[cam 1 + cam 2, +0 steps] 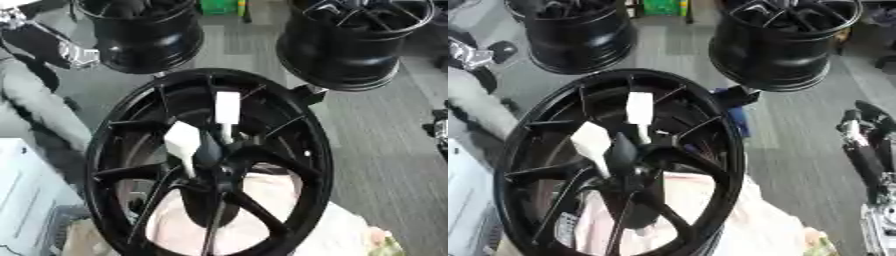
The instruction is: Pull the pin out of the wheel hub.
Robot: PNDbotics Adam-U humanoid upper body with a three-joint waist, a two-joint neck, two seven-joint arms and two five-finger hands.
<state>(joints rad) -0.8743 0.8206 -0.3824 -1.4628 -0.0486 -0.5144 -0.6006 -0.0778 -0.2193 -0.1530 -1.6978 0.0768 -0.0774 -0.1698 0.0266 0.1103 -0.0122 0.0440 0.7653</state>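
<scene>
**Wheel hub with two white-handled pins, seen from above**

A large black multi-spoke alloy wheel [210, 165] is shown standing on a pale cloth-covered support [337, 235]. Two white flat-handled pins are seated at its hub: an upright pin [227, 109] and a slanted pin [183, 140] just beside it, toward the wheel's left rim. Each pin is judged light, rigid and smooth; its broad white handle offers the best hold, pulled along the shaft. The wheel is judged heavy and unlikely to shift. A robot arm [866, 150] is seen at the right; an empty gripper is in view at the upper left. Two more black wheels [144, 32] stand raised above the grey floor [385, 140] beyond.
</scene>
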